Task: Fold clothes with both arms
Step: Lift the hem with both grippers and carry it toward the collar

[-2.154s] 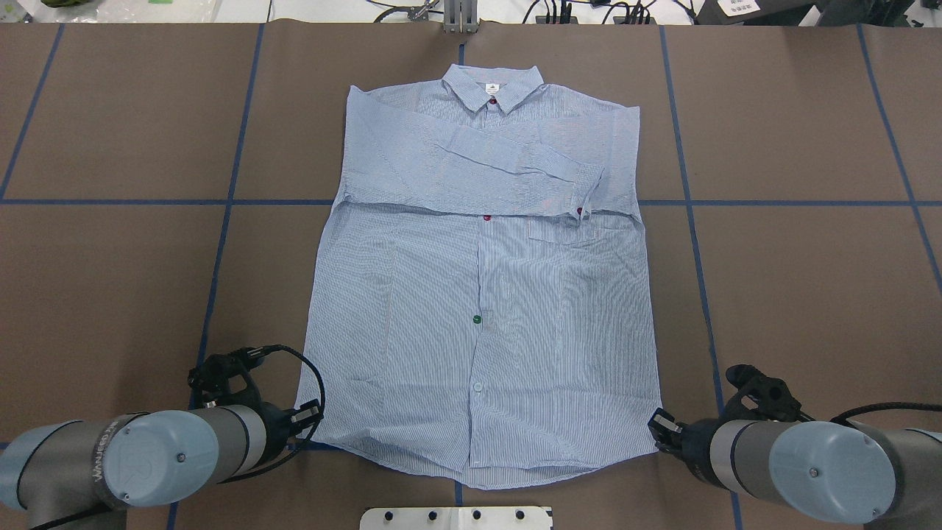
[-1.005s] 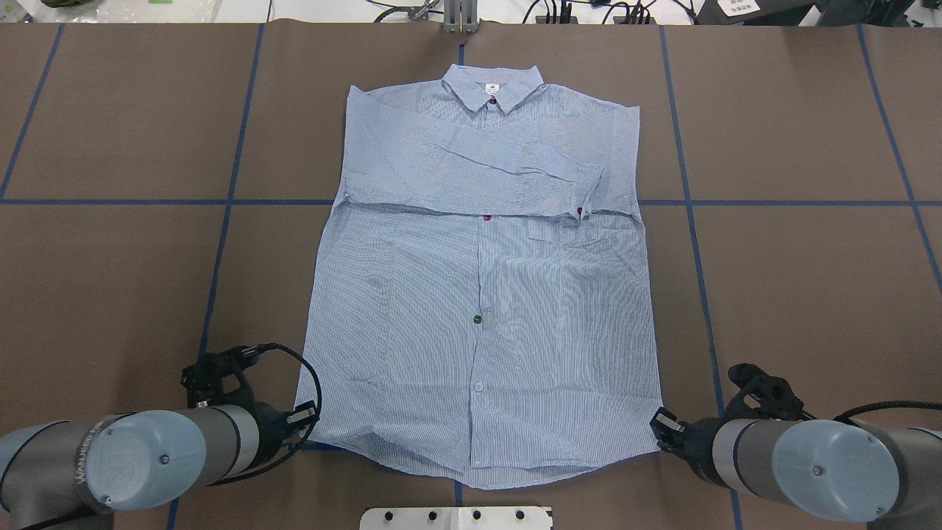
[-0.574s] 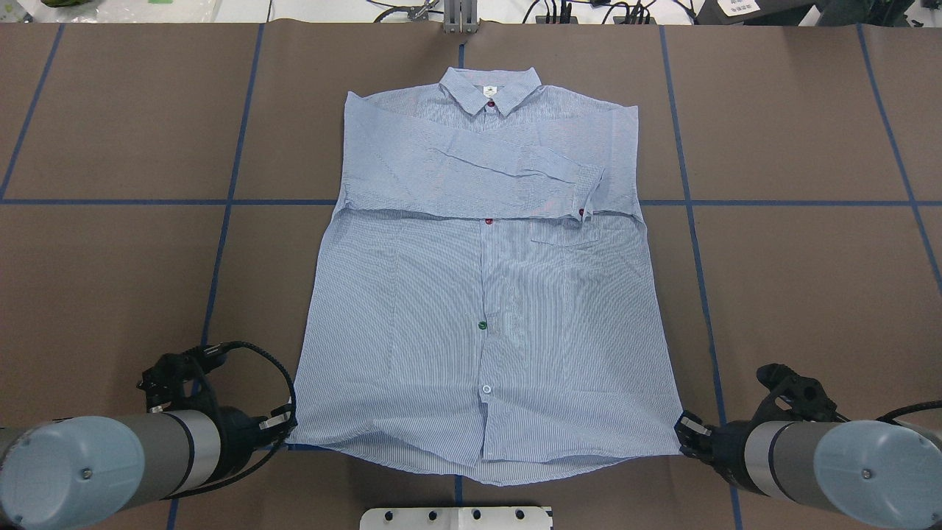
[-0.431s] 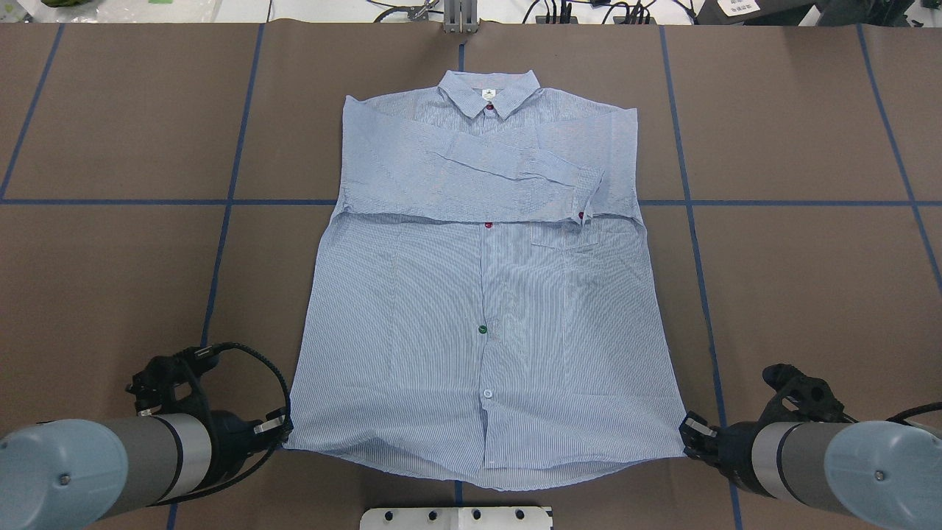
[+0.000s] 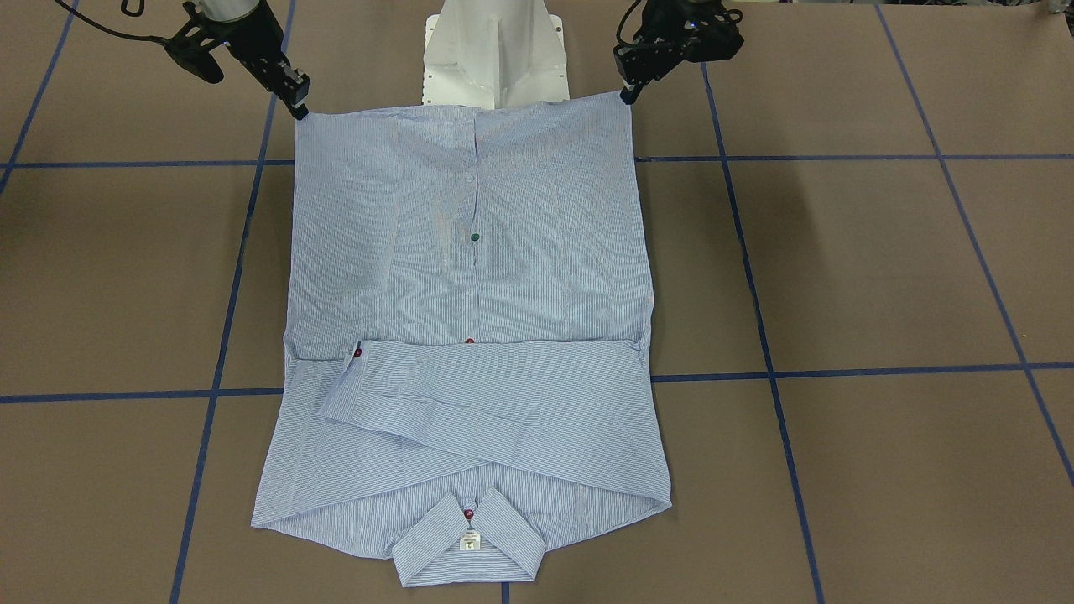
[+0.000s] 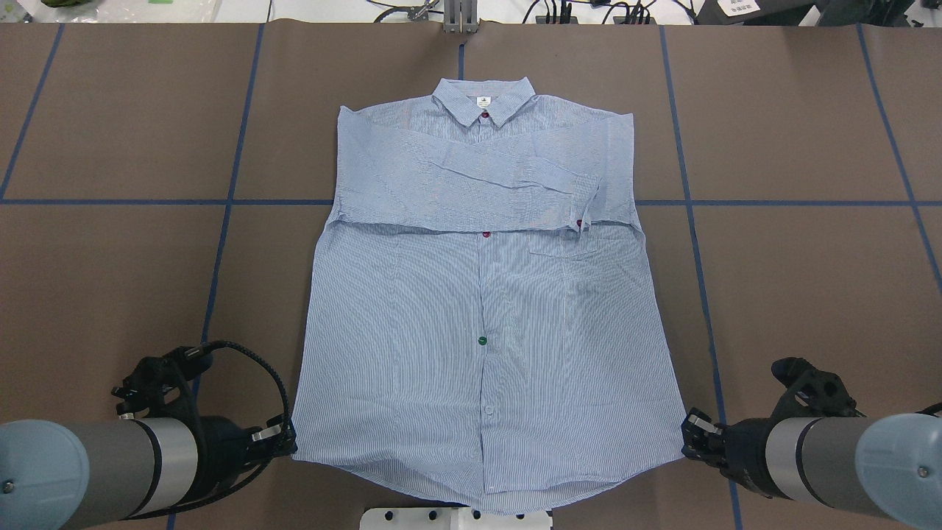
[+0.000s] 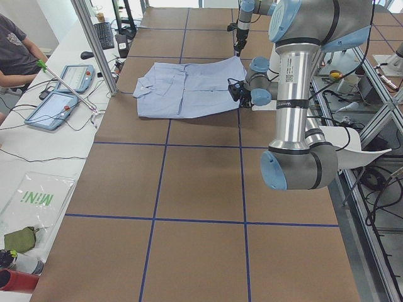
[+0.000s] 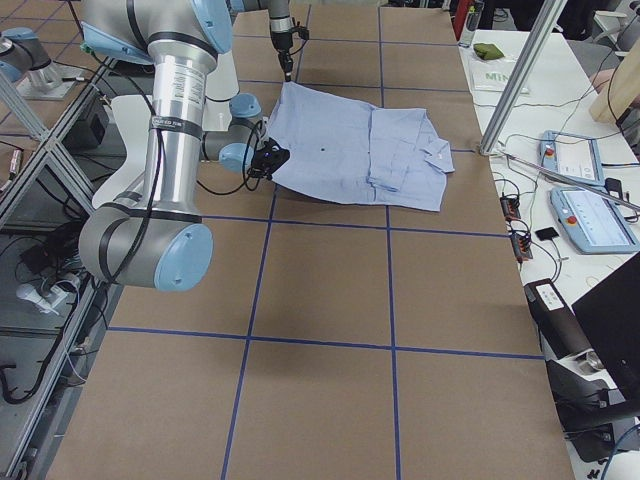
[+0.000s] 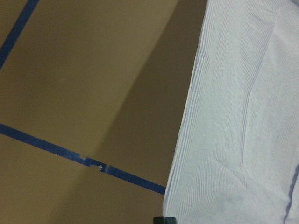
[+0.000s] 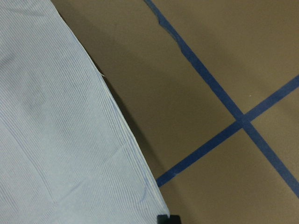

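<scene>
Light blue striped button-up shirt point(image 6: 478, 309) front-up on brown table point(image 6: 110, 280), collar point(image 6: 483, 101) away from robot, sleeves point(image 6: 471, 184) folded across chest. Near hem: left gripper point(image 6: 285, 442) pinched closed on its corner — right gripper point(image 6: 688, 436) likewise on opposite corner. Hem stretched between them, raised off table, overlapping white mounting base point(image 6: 390, 517). Collar half lies flat.
</scene>
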